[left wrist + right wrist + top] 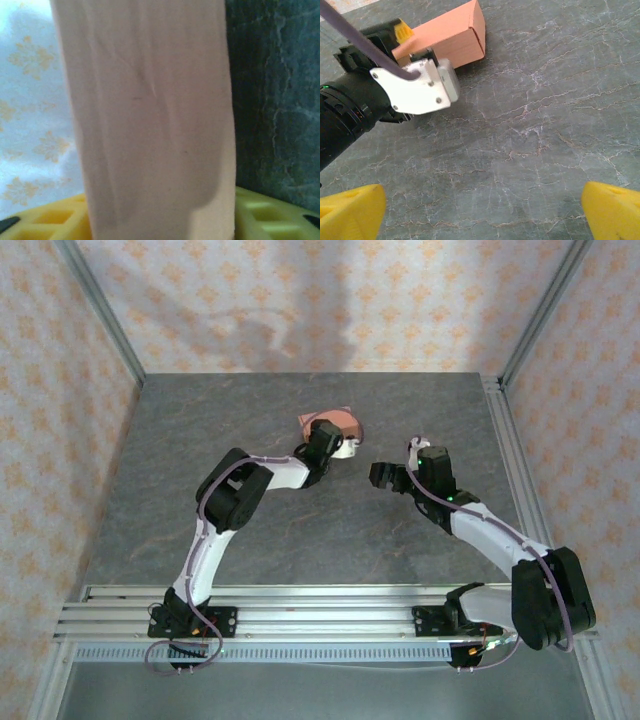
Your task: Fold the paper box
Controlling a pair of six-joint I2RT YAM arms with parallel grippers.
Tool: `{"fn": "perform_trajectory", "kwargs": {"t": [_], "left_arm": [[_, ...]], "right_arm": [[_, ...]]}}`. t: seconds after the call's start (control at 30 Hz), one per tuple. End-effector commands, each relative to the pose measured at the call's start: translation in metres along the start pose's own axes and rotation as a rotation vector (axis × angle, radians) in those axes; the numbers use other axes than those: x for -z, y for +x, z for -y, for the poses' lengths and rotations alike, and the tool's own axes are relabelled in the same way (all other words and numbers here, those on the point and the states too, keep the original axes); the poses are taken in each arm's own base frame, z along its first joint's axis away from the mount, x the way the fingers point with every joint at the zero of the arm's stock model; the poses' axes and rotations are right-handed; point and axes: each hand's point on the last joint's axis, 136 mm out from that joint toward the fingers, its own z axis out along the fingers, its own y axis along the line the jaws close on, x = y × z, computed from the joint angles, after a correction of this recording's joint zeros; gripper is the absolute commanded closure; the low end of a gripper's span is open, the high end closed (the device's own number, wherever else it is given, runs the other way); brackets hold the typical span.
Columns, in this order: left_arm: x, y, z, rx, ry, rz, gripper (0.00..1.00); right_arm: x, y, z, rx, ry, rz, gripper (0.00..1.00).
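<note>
The paper box (338, 421) is a small salmon-orange rectangular box lying on the dark table behind centre. In the right wrist view the paper box (455, 37) rests on its side with a closed end facing right. My left gripper (333, 440) is at the box, which stands close in front of its camera between the two yellow fingers (47, 217). Whether those fingers press on the paper box (150, 115) cannot be made out. My right gripper (385, 477) hovers to the right of the box, apart from it. Its yellow fingertips (352, 210) stand wide open over bare table.
The grey marbled table (300, 530) is walled by patterned panels at the back and sides. A metal rail (300, 605) runs along the near edge by the arm bases. The left arm's white and black wrist (415, 87) lies just left of the right gripper's path.
</note>
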Motion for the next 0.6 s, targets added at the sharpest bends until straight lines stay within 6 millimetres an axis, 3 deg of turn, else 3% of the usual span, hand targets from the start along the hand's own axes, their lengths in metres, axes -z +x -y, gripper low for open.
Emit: {"fn": "perform_trajectory", "kwargs": {"t": [0.0, 0.3, 0.57], "left_arm": [[-0.004, 0.017, 0.024, -0.024, 0.060, -0.059, 0.03], [0.039, 0.032, -0.011, 0.120, 0.016, -0.050, 0.00], [0.082, 0.043, -0.015, 0.181, 0.101, 0.007, 0.00]], "right_arm": [[0.005, -0.005, 0.005, 0.012, 0.024, 0.032, 0.01], [0.007, -0.017, 0.010, -0.019, 0.018, 0.062, 0.01], [0.008, -0.030, 0.012, -0.013, 0.021, 0.086, 0.01]]}}
